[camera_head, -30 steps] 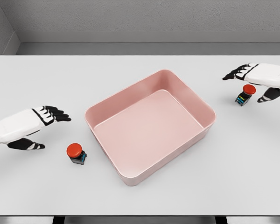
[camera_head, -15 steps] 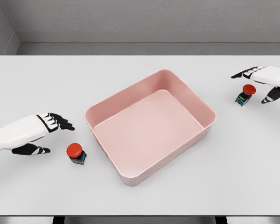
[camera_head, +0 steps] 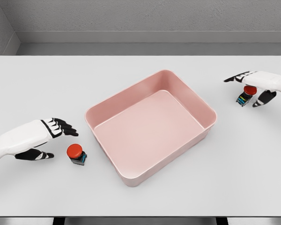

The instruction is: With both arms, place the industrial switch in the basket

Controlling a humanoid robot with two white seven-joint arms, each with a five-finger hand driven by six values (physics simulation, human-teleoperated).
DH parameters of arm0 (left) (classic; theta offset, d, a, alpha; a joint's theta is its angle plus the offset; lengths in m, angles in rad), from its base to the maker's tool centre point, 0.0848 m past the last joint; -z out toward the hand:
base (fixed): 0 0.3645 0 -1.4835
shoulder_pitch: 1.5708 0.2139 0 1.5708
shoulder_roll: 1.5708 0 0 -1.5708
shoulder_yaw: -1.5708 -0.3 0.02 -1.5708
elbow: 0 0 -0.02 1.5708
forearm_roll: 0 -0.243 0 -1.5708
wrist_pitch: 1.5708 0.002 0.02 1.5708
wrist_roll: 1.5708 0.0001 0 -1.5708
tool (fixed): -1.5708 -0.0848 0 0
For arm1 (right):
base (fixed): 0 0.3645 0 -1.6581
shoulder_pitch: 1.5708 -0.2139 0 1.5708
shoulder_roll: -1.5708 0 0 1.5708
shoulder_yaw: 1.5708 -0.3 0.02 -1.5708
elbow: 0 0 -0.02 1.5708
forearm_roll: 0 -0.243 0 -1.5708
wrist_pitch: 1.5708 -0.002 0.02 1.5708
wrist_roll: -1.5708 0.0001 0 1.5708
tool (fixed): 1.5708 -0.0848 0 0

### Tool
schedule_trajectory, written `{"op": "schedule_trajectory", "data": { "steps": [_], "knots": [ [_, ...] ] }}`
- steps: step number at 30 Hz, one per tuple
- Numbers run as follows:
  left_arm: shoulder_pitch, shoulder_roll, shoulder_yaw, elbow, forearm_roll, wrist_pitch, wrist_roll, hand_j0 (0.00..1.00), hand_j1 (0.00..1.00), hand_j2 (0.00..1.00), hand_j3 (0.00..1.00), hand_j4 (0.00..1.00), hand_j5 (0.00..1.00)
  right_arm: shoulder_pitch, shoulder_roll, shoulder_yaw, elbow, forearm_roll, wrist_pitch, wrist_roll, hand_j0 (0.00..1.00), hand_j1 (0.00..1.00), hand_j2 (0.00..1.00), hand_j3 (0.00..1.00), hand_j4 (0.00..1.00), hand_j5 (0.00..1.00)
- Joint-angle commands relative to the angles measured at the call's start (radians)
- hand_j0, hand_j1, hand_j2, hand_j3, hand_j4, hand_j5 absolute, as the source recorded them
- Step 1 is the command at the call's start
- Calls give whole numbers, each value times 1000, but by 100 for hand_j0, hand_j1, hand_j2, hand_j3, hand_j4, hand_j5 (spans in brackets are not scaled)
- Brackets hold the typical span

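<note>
Left hand (camera_head: 46,138) low over desk (camera_head: 140,70), arm in from lower-left edge. Fingers (camera_head: 61,126) spread fwd, thumb (camera_head: 35,155) apart below, nothing held. Just ahead of thumb tip, to its right: industrial switch (camera_head: 76,154), red cap on dark base w/ blue trim, upright on desk, not touched. Small gap visible btwn thumb and switch.

Right hand (camera_head: 251,85) at far right, arm in from right edge. Fingers stretched out over second switch (camera_head: 246,94), thumb down on its right side; red cap sits directly under palm, dark base w/ blue/yellow marks below it. Hand brackets switch, not clamped: fingers still extended, can't tell if any contact. Switch base on desk.

Pink basket (camera_head: 207,112) btwn the two hands, well apart from both; rectangular, turned diagonally, nothing seen inside. Left-side switch sits near basket's lower-left wall, closer to basket than left hand is. Right-side switch beyond basket's right corner, w/ clear desk gap.

Gray wall behind desk's far edge.
</note>
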Motion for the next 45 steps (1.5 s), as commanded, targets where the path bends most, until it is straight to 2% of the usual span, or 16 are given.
{"op": "schedule_trajectory", "data": {
  "steps": [1, 4, 5, 7, 12, 13, 16, 17, 30, 31, 44, 45],
  "knots": [
    [0, 1, 0, -9, 7, 1, 0, 87, 87, 87, 87, 87, 87, 0, 1, -2, 36, -2, 2, -18, 100, 100, 100, 100, 100, 100],
    [5, -13, -1, -13, 7, 1, -18, 85, 85, 85, 85, 85, 85, -2, 1, -2, 55, -1, 2, -39, 100, 100, 100, 100, 100, 100],
    [5, -14, -1, -13, 7, 1, -23, 80, 80, 80, 80, 80, 80, -2, 12, -2, 67, -1, 2, -39, 100, 100, 100, 100, 100, 100],
    [5, -20, -6, -13, 7, 1, -27, 80, 80, 80, 80, 80, 80, -3, 32, -2, 92, -1, 2, -39, 100, 100, 100, 100, 100, 100],
    [5, -33, -9, -21, 6, 1, -29, 80, 80, 80, 80, 80, 80, -6, 35, -2, 92, -1, 2, -67, 99, 99, 99, 99, 99, 99],
    [-1, -33, -27, -23, 3, 1, -29, 80, 80, 80, 80, 80, 80, -11, 35, -2, 92, -1, 2, -67, 98, 98, 98, 98, 98, 98],
    [-6, -49, -34, -27, -7, 1, -29, 81, 81, 81, 81, 81, 81, -14, 33, -3, 92, -1, 2, -67, 93, 93, 93, 93, 93, 93],
    [-6, -49, -34, -27, -7, 1, -29, 81, 81, 81, 81, 81, 81, -14, 32, -2, 90, -1, 2, -67, 88, 88, 88, 88, 88, 88],
    [-12, -76, -44, -33, -8, 1, -43, 81, 81, 81, 81, 81, 81, -2, 30, 6, 56, 1, 2, -65, 87, 87, 87, 87, 87, 87],
    [-12, -77, -46, -33, -8, 1, -43, 81, 81, 81, 81, 81, 81, 0, 30, 6, 56, 2, 2, -64, 84, 84, 84, 84, 84, 84],
    [-14, -89, -52, -33, -14, 1, -43, 80, 80, 80, 80, 80, 80, 6, 27, 9, 64, 27, 2, -65, 75, 75, 75, 75, 75, 75],
    [-14, -91, -52, -33, -14, 1, -43, 79, 79, 79, 79, 79, 79, 8, 27, 9, 62, 27, 2, -65, 71, 71, 71, 71, 71, 71]
  ]
}}
